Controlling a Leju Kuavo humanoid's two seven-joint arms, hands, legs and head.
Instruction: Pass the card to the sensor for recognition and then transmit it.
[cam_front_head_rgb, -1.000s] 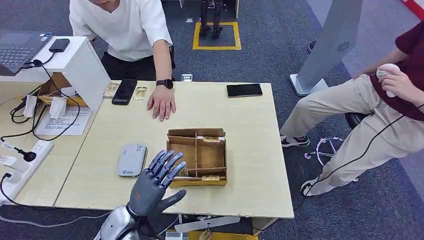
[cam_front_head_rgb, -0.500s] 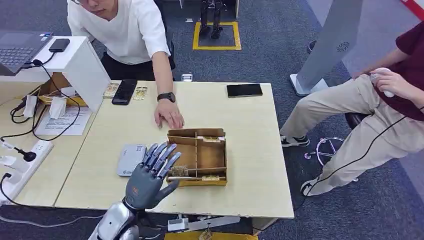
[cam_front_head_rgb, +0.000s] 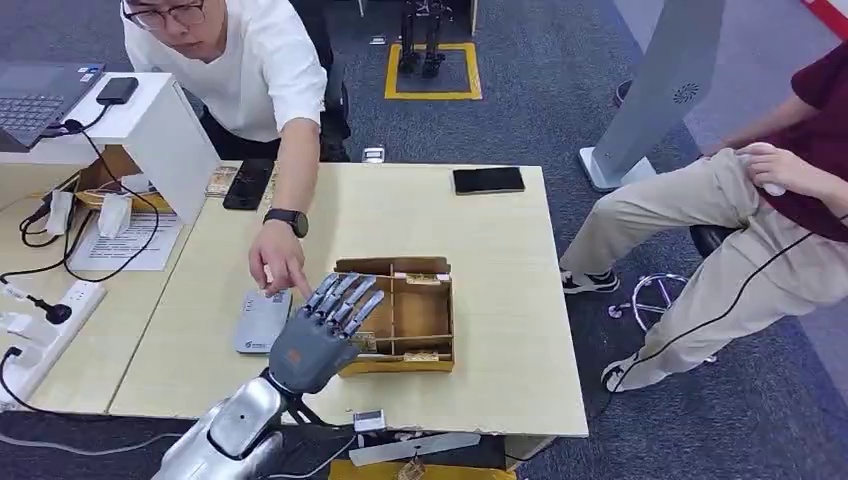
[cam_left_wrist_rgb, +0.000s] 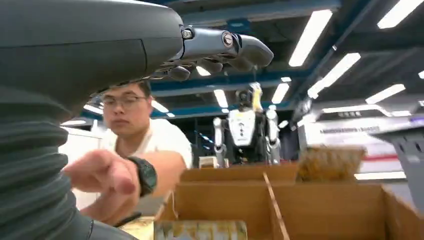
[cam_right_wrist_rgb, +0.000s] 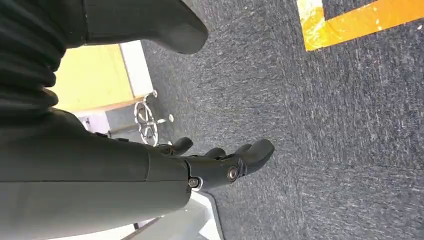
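My left hand (cam_front_head_rgb: 320, 332) hovers palm down with its fingers spread over the near left corner of the brown cardboard divider box (cam_front_head_rgb: 432, 312), holding nothing. Cards stand in the box: one at the far side (cam_front_head_rgb: 422, 278), one at the near side (cam_front_head_rgb: 420, 355), and one (cam_front_head_rgb: 364, 343) just under my fingertips. The grey-white card sensor (cam_front_head_rgb: 260, 322) lies flat on the table left of the box. In the left wrist view my left hand's fingers (cam_left_wrist_rgb: 220, 47) reach out above the box (cam_left_wrist_rgb: 300, 210) and a card (cam_left_wrist_rgb: 200, 230). My right hand (cam_right_wrist_rgb: 220, 162) hangs over the carpet, loosely open.
A person in a white shirt leans over the table; their hand (cam_front_head_rgb: 275, 265) points down at the sensor's far end, close to my fingers. Two phones (cam_front_head_rgb: 248, 183) (cam_front_head_rgb: 488, 180) and loose cards (cam_front_head_rgb: 220, 180) lie along the far edge. A seated person (cam_front_head_rgb: 760, 230) is to the right.
My left hand has moved forward and right, over the box's left corner. The person's hand slid from the table's middle toward the sensor, and they leaned in.
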